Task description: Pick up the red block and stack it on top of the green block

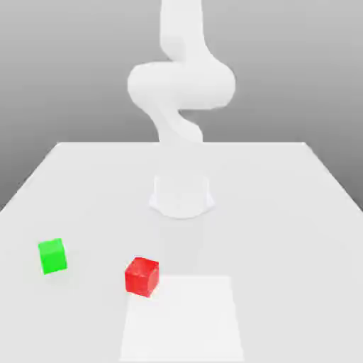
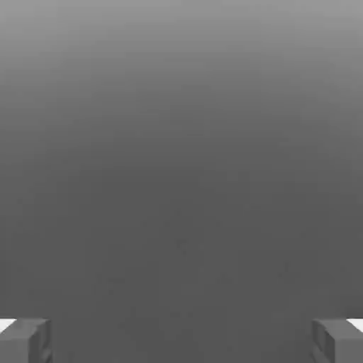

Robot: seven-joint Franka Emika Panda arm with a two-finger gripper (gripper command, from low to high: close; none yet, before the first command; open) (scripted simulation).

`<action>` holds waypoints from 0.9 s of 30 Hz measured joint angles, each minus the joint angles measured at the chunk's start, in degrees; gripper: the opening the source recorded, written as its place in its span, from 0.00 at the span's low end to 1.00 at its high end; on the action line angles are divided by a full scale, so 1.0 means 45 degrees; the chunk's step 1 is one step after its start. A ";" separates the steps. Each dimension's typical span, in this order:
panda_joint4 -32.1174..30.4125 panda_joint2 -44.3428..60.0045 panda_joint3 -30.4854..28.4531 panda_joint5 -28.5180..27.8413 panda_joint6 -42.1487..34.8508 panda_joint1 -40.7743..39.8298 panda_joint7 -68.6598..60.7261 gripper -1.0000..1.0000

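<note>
White table (image 1: 298, 213) carrying two cubes and the white arm (image 1: 181, 92), whose round base (image 1: 182, 196) serves as landmark for all placements.

Red block (image 1: 142, 276): rests flat on the table, in front of the base on the near side and slightly toward the exterior view's left. As a cube it has no long axis; it sits turned a little about the vertical, so that one upright edge faces the camera and two side faces show, the lit top face above them. Its lower corner lies just beside the edge of a paler square patch (image 1: 183, 319) on the table surface; whether the two overlap cannot be told.

Green block (image 1: 52, 256): also flat on the table, farther from the base than the red block and well toward the exterior view's left. It is likewise turned slightly, with two side faces and the top visible. The two blocks stand well apart, nothing on either.

Gripper (image 2: 181, 340): in the hand view the two grey fingertips (image 2: 25, 340) stand at opposite edges of the frame, spread as wide as they go, with plain grey surface between them and nothing held.
</note>
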 joint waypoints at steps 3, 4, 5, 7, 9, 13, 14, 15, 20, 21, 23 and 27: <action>-0.1132 0.1219 0.0005 -0.0154 0.0919 -0.0377 0.0367 0.50; -0.1501 0.1618 -0.0005 -0.0201 0.1219 -0.0498 0.0485 0.50; -0.1870 0.2017 -0.0019 -0.0244 0.1517 -0.0618 0.0600 0.50; -0.2607 0.2815 -0.0015 -0.0275 0.2105 -0.0905 0.0786 0.50; -0.3359 0.3625 -0.0077 -0.0338 0.2712 -0.1140 0.1008 0.50; -0.4934 0.5360 -0.0282 -0.0396 0.3996 -0.1577 0.1421 0.50; -0.5349 0.5838 -0.0321 -0.0355 0.4339 -0.1704 0.1489 0.50; -0.5779 0.6344 -0.0399 -0.0322 0.4708 -0.1799 0.1567 0.50; -0.6711 0.9569 -0.0610 0.0192 0.7180 -0.2060 0.1500 0.50; -0.6675 1.0067 -0.0543 0.0305 0.7598 -0.2073 0.1426 0.50; -0.6567 1.1017 -0.0373 0.0486 0.8406 -0.2195 0.1296 0.50; -0.6473 1.1751 -0.0218 0.0535 0.9036 -0.2338 0.1252 0.00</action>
